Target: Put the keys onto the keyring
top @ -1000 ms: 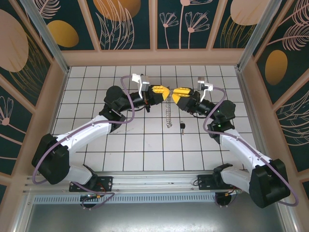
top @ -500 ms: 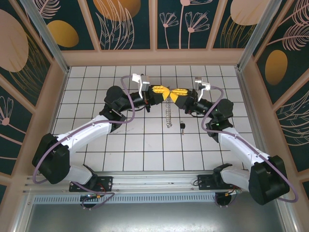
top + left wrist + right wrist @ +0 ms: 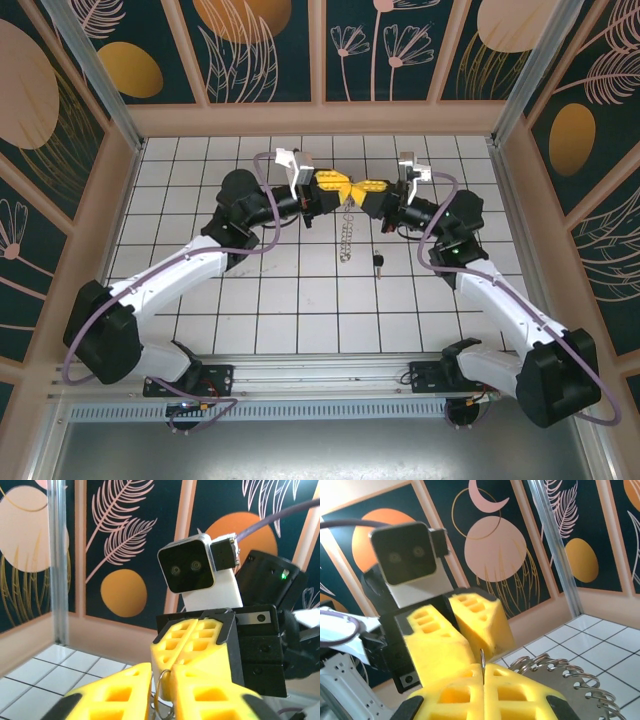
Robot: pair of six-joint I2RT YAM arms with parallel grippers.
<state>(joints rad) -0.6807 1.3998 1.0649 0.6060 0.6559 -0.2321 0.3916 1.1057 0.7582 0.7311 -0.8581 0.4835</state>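
Right gripper pinches keyring (image 3: pixel 346 236).

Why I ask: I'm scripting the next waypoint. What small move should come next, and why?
Probably close the left claw on the keyring, leaving the right claw holding it. Only the right claw looks shut on the ring in mid-air, its chain hanging down, while the key lies loose on the table, on the right arm's side.

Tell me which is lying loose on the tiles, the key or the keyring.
The black-headed key lies loose. The keyring hangs pinched by the right end effector.
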